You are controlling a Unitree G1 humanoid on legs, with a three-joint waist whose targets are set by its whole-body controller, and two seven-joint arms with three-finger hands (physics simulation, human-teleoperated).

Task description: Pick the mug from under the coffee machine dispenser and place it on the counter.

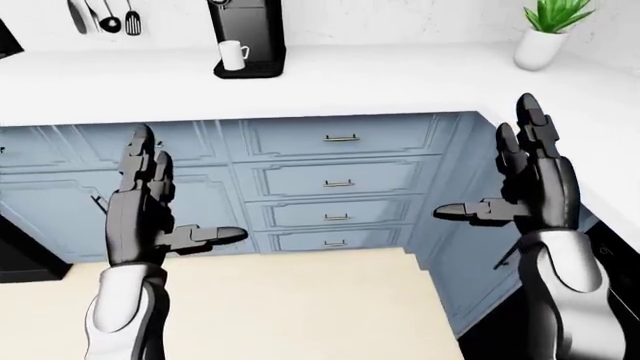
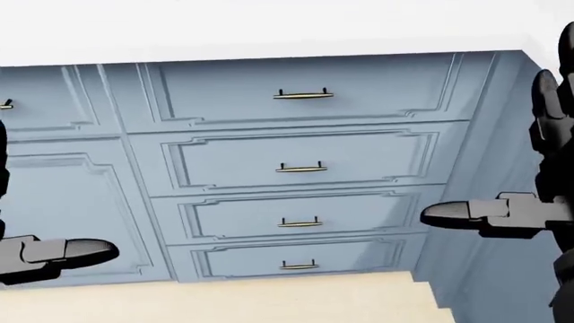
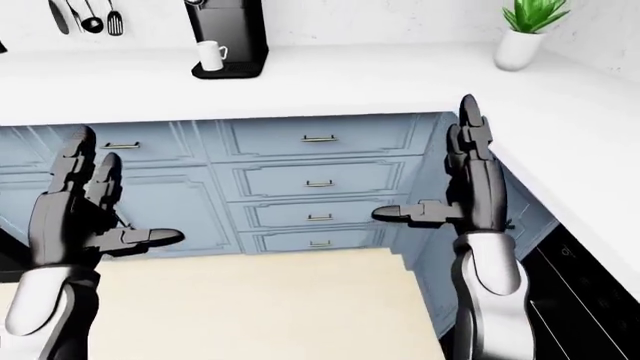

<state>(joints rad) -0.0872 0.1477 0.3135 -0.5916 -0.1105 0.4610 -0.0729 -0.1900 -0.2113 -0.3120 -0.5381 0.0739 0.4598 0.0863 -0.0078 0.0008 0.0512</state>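
White mug (image 1: 232, 54) sits under the machine (image 1: 246, 34), upper left on the desk (image 1: 400, 82); my left hand (image 1: 150, 202) and right hand (image 1: 525, 176) hang spread, empty; approaching, I judge a walk closer comes next

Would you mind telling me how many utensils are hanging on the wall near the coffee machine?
3 utensils hang at the left-eye view's top left, side by side, left of the coffee machine with the mug. Their tops are cropped, and more may hang beyond the frame.
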